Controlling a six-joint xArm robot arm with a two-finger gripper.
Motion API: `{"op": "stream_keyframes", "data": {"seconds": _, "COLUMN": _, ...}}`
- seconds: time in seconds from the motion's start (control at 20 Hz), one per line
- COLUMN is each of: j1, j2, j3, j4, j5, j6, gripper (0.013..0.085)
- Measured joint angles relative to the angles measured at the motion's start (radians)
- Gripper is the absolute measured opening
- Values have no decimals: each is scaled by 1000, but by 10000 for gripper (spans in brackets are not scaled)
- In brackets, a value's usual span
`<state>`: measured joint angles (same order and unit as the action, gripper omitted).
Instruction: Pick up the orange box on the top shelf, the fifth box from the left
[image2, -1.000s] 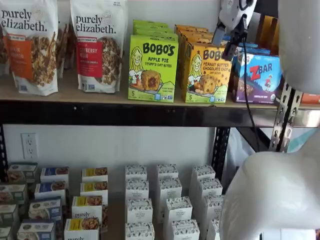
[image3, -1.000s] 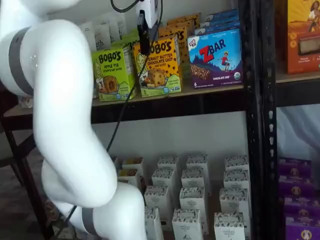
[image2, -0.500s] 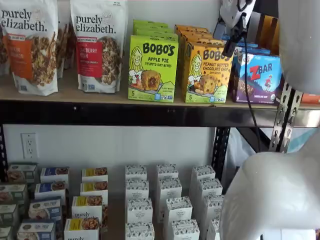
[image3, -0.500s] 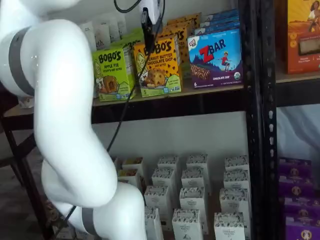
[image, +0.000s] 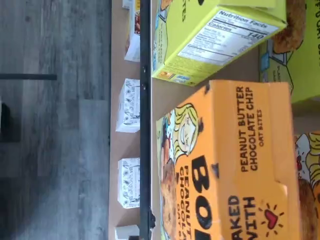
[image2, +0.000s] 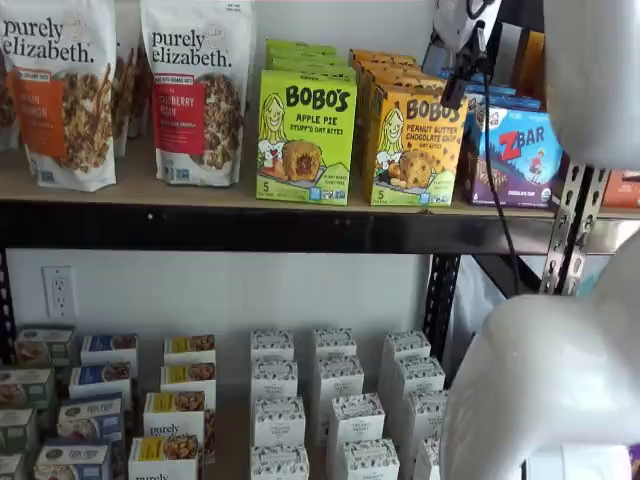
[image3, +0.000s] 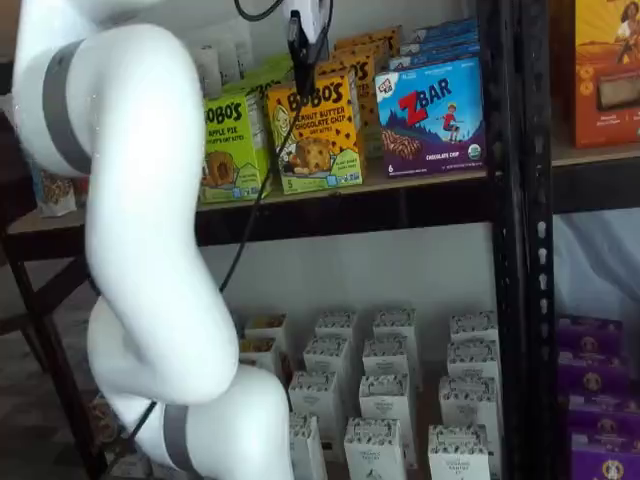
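**Shelf views: arm raised at the top shelf, gripper above the orange box**

Shelf views both show the white arm standing between camera and shelves. Its large curved links fill one side of each picture, and the wrist reaches up to the picture's top edge.

1. Gripper. The gripper (image2: 458, 85) hangs from the top edge with its white body partly cut off. In both shelf views the black fingers point down, with a black cable running down beside them. Their tips overlap the upper part of the orange box (image2: 416, 145). The fingers are seen side-on as one dark bar, so no gap can be made out in the pictures. By the recorded reading the jaws stand fully apart, and no box is between them.

2. Orange box. It stands upright at the front edge of the top shelf (image2: 200, 195). It is between the green Bobo's box (image2: 305, 135) and the ZBar box (image2: 517, 155). More orange cartons are lined up behind it.

3. Wrist view. The picture is turned on its side. The orange box fills much of it, seen from above with its top panel and front face showing. The green Bobo's box lies beside it. The black front beam (image: 145, 120) crosses the picture, with white cartons (image: 129, 105) on the lower shelf beyond it.
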<state>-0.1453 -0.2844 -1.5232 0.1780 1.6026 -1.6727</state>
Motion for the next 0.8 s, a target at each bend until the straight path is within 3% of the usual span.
{"op": "stream_keyframes", "data": {"seconds": 0.5, "j1": -23, "j2": 135, "j3": -136, "j4": 15, "j5": 108, "j6": -16, "gripper": 850}}
{"op": "stream_keyframes", "data": {"seconds": 0.8, "j1": -36, "j2": 177, "j3": -168, "j4": 10, "j5": 130, "j6": -31, "gripper": 850}}
